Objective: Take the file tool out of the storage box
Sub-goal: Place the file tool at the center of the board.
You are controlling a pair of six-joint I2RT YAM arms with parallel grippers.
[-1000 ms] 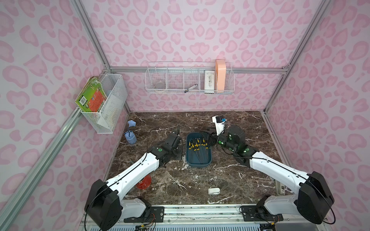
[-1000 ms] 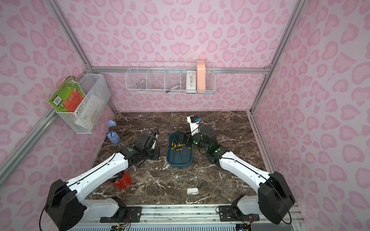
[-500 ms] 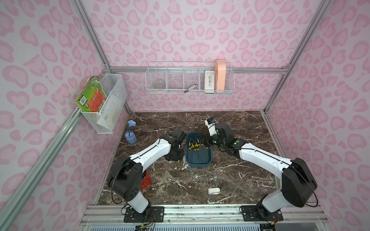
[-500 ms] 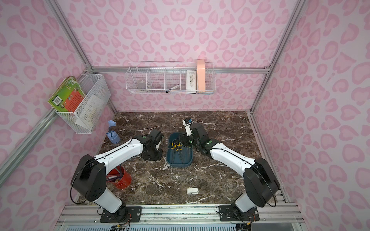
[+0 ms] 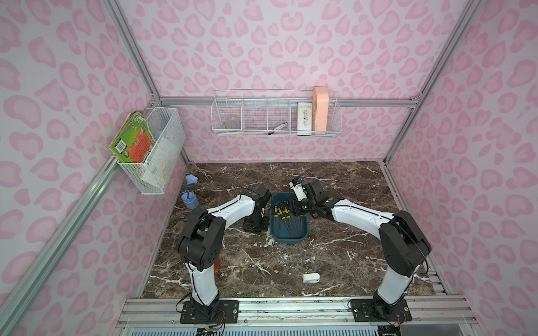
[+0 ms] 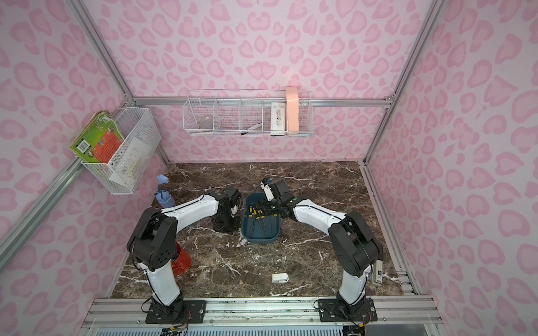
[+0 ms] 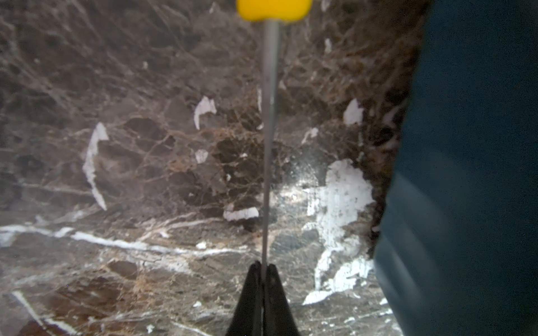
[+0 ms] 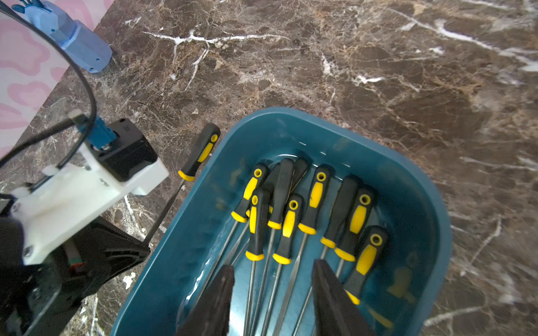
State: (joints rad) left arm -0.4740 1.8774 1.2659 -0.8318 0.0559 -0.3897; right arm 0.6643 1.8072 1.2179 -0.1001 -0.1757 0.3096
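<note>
Left fingers (image 7: 250, 293) clamp the file tool (image 7: 269, 116) over the table (image 7: 145, 174), outside the storage box (image 7: 471, 145); release likely comes next. Right fingers (image 8: 329, 296) hover apart.

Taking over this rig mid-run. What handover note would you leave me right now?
Left gripper: shut on the metal shaft of one file, outside the storage box, low over the table beside it.
Right gripper: open, over the other files in the box.
Done: one file is out.
Remaining: set it down and release; whether it touches the table is unclear.
</note>
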